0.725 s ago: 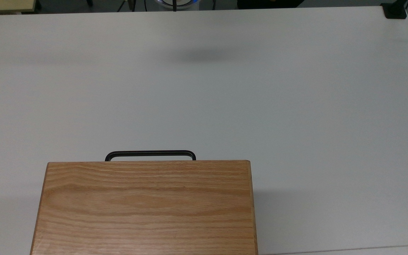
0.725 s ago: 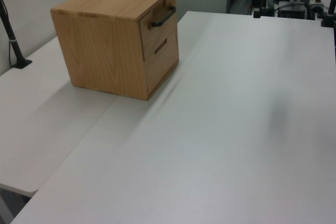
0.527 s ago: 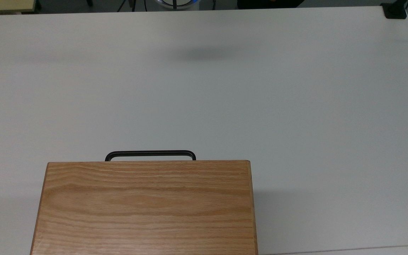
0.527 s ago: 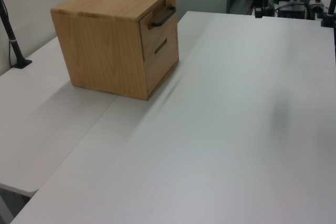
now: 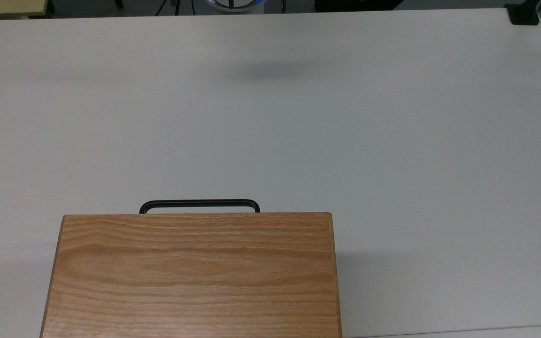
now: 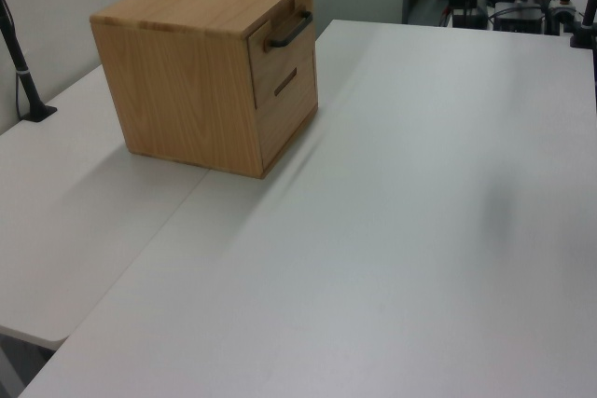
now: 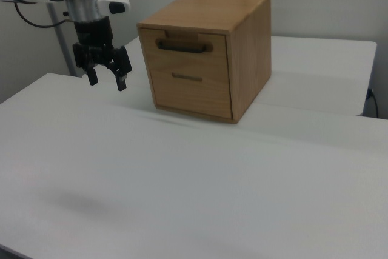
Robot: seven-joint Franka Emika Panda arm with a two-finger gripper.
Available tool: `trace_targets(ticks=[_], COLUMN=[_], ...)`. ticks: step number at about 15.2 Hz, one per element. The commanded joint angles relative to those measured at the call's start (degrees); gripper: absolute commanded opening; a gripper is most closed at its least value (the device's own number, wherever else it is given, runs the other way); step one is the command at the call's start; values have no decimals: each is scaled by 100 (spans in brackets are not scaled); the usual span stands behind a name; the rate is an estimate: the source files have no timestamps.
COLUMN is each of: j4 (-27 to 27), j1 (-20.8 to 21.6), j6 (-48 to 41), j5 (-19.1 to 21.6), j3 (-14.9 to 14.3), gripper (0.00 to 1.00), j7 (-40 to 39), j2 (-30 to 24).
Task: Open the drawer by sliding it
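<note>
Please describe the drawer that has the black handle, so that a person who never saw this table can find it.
On the white table stands one oak cabinet. Its front holds two drawers, one above the other. The wanted drawer is the upper one: it carries a black bar handle that sticks out, while the lower drawer has only a small flat slot.

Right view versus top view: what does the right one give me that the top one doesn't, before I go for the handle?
The right view alone shows the gripper, open, hanging above the table off the cabinet's front, at the right view's left, plus the drawer front, shut flush, and a second front below it. The top view alone shows the cabinet top from above. Both show the black handle and the white table.
</note>
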Motion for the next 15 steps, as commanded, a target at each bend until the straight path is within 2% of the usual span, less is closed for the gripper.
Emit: trace_targets(ticks=[1, 4, 8, 11, 15], j4=[145, 154, 145, 145, 84], j1=[21, 30, 3, 3, 38], j6=[-82, -55, 752, 2032, 3641], j5=[73, 169, 784, 803, 794], j3=[-19, -10, -19, -19, -10], gripper=[100, 100, 100, 100, 100], j7=[1432, 2927, 4808, 6117, 7060], j2=[106, 185, 352, 650, 1037])
